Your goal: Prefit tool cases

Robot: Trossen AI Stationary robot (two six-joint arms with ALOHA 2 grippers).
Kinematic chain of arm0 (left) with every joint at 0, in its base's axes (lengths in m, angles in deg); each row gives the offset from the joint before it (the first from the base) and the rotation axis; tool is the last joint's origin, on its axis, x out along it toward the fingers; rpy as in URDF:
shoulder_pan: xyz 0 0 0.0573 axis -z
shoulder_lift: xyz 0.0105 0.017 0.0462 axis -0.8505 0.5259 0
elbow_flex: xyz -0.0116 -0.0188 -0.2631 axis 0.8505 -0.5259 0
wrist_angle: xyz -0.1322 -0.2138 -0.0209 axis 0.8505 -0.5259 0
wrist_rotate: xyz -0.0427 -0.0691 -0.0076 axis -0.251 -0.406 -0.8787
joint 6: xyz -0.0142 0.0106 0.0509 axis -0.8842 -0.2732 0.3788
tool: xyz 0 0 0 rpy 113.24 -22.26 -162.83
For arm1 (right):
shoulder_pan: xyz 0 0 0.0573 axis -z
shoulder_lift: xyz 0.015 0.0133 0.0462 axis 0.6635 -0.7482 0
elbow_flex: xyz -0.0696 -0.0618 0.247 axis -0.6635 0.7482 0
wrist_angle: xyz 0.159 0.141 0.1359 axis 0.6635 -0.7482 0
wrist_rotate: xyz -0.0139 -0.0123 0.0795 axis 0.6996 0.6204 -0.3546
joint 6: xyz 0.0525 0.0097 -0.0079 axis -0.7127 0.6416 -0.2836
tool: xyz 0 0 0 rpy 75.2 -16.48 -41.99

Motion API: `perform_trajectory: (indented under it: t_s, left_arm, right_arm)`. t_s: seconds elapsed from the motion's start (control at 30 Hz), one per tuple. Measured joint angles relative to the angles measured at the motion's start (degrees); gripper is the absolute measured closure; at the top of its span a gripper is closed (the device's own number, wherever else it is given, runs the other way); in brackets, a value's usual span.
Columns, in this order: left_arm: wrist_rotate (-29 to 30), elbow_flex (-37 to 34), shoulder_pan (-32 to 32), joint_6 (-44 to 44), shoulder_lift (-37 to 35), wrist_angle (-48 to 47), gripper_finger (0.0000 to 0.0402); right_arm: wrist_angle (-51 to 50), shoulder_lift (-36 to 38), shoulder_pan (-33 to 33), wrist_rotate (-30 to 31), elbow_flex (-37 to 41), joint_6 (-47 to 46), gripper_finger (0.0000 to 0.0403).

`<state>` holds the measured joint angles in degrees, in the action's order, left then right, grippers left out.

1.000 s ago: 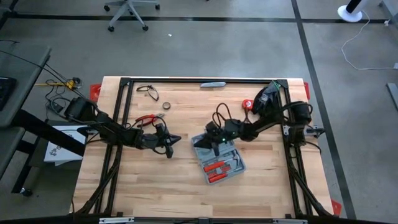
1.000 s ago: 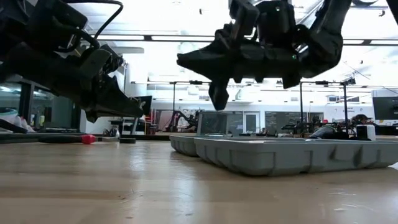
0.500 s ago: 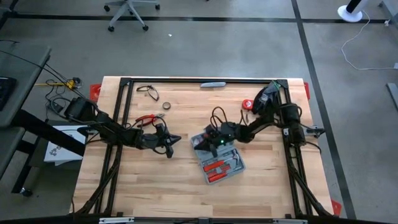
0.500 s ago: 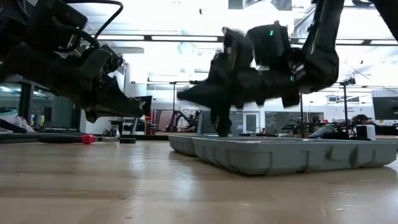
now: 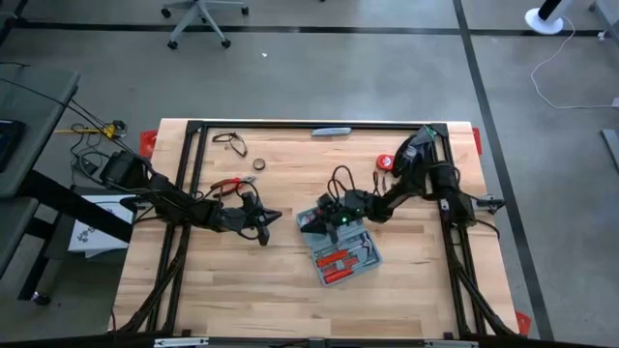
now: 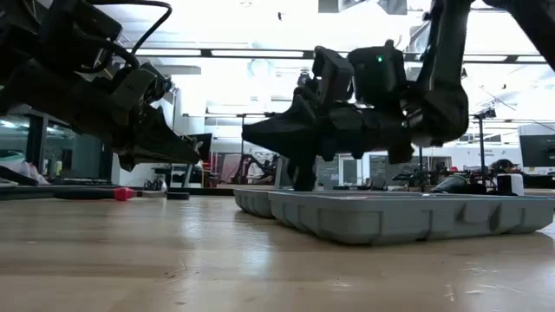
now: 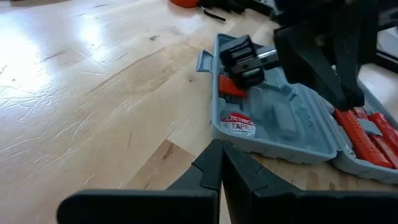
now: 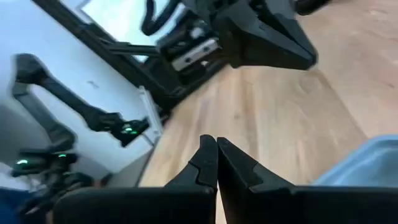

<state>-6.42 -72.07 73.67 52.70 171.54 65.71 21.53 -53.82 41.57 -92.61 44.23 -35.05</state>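
Tool case (image 5: 340,247) lies open flat mid-table, red tools seated, so the right gripper (image 5: 311,220), fingers pinched shut and empty, hovers low over its open half, probably to press parts home, while the left gripper (image 5: 272,217), also shut, waits just beside.

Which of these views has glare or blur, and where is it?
Low view: bright ceiling lights behind leave both arms as dark silhouettes. Right wrist view: background soft and blurred beyond the right gripper. Left wrist view: window glare on the table.
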Motion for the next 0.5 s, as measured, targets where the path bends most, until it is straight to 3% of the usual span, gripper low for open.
perform_trajectory:
  t_s: [0.33,0.5]
  left_arm:
    - [-0.11,0.00,0.00,-0.93,0.00,0.04,0.0401]
    - [0.21,2.04,-0.27,-1.84,0.66,-0.05,0.0401]
  right_arm:
    - [-3.12,6.63,0.64,-3.59,1.97,2.99,0.0403]
    - [-13.41,14.67,2.07,1.57,9.27,8.95,0.0403]
